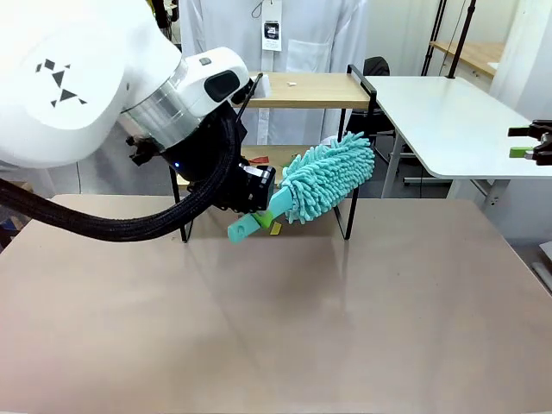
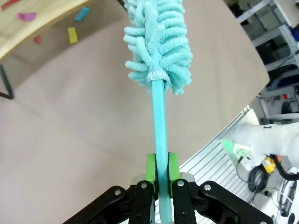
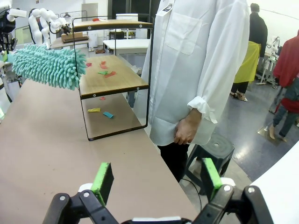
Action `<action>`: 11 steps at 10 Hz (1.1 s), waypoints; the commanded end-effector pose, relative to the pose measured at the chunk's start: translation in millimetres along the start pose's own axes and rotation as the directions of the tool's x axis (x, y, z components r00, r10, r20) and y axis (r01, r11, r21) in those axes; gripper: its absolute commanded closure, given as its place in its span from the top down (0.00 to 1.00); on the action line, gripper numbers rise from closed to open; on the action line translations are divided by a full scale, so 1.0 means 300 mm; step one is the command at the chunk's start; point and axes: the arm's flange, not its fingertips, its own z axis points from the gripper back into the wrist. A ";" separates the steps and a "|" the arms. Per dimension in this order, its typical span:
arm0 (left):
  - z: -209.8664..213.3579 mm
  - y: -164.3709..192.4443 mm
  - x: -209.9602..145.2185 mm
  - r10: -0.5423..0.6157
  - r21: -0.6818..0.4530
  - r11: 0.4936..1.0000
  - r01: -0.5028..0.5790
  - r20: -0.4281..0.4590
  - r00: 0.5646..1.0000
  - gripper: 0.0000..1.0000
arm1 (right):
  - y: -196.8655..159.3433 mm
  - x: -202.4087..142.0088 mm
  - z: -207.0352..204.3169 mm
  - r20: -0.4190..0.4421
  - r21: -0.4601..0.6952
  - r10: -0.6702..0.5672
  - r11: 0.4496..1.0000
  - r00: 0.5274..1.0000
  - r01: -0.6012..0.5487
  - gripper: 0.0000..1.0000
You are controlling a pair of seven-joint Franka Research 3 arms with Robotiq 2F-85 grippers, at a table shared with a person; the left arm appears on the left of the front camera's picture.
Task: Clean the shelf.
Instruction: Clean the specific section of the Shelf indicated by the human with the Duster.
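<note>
The shelf (image 1: 302, 90) stands at the far side of the table, two light wooden boards in a thin black frame. Coloured paper scraps (image 3: 103, 70) lie on its lower board (image 3: 112, 77). My left gripper (image 1: 259, 211) is shut on the teal handle of a fluffy teal duster (image 1: 328, 177). The duster head hangs in front of the shelf's right side at lower-board height. In the left wrist view the green pads (image 2: 150, 170) clamp the handle (image 2: 160, 126) and the duster head (image 2: 159, 42) points away. My right gripper (image 3: 156, 179) is open and holds nothing, off to the right (image 1: 524, 142).
A person in a white coat (image 3: 196, 70) stands behind the shelf, one hand (image 3: 184, 128) hanging down. A yellow scrap (image 3: 93, 110) and a blue scrap (image 3: 108, 114) lie on the table under the shelf. A white table (image 1: 448, 112) is at the back right.
</note>
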 end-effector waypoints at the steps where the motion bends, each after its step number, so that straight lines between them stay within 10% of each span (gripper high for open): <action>1: 0.059 -0.007 0.010 0.010 0.043 0.999 -0.011 0.010 1.000 0.13 | -0.001 0.009 -0.002 -0.001 -0.003 0.005 1.000 1.000 -0.005 1.00; 11: -0.086 -0.110 0.151 0.175 0.163 0.967 -0.198 0.146 0.974 0.13 | -0.001 0.009 -0.002 -0.001 -0.003 0.005 1.000 1.000 -0.005 1.00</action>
